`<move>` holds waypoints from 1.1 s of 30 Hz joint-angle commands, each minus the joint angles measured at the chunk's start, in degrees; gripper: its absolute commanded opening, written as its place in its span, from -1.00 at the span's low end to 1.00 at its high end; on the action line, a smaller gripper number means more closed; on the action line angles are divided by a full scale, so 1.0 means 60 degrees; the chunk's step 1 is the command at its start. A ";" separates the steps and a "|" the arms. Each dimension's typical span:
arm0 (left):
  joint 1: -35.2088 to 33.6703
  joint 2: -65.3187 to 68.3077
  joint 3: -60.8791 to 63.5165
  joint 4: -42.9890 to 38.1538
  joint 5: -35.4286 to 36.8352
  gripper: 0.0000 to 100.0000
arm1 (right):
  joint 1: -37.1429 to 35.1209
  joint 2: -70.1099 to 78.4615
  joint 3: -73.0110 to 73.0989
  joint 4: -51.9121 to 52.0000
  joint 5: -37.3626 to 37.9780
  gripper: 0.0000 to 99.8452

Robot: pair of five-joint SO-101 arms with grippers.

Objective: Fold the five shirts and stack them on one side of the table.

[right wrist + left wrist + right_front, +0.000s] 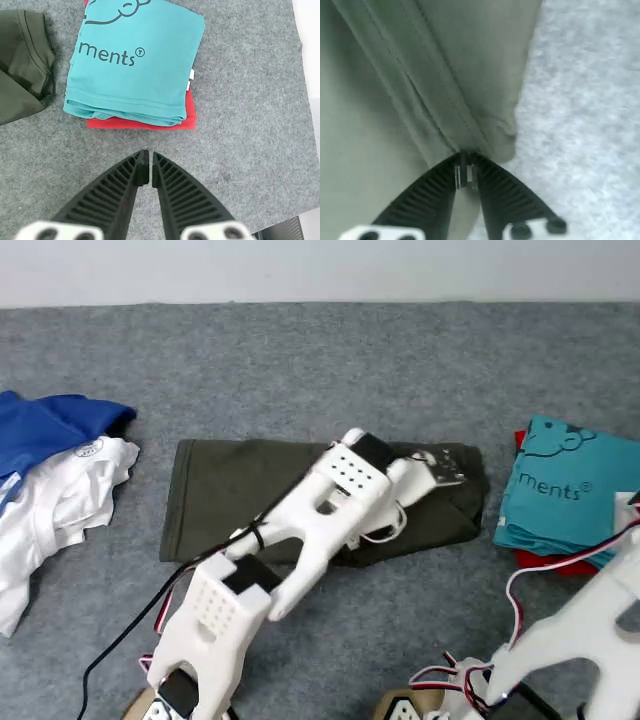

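At the far left of the grey counter (400, 360) a blue shirt (45, 425) lies crumpled, touching a rumpled white shirt (60, 500) just below it. In the middle, an olive-green shirt (230, 490) is spread out as a long, flat band. The left arm reaches across it to its middle, where the cloth is bunched up. There the left gripper (465, 167) is clenched on a seamed fold of the olive-green shirt. Near the shirt's right end, at the right edge of the counter, a folded teal shirt (560, 485) rests on a folded red shirt (545, 562). The right gripper (147, 170) hangs over bare counter just beside this stack, pressed closed and grasping nothing.
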 commanded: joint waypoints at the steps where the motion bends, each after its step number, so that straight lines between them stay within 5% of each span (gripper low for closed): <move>1: -0.0469 0.0176 -0.0007 -0.0278 0.0059 -0.93 | 0.0110 -0.0300 -0.0059 0.0388 -0.0015 -0.95; 15: -0.0938 -0.2286 -0.0007 0.0220 0.0733 -0.93 | 0.0110 -0.0315 -0.0059 0.0388 0.0015 -0.95; 33: -0.7678 -0.4000 0.0154 0.1231 0.0718 -0.61 | 0.0095 -0.1868 0.1744 0.0359 0.0044 -0.95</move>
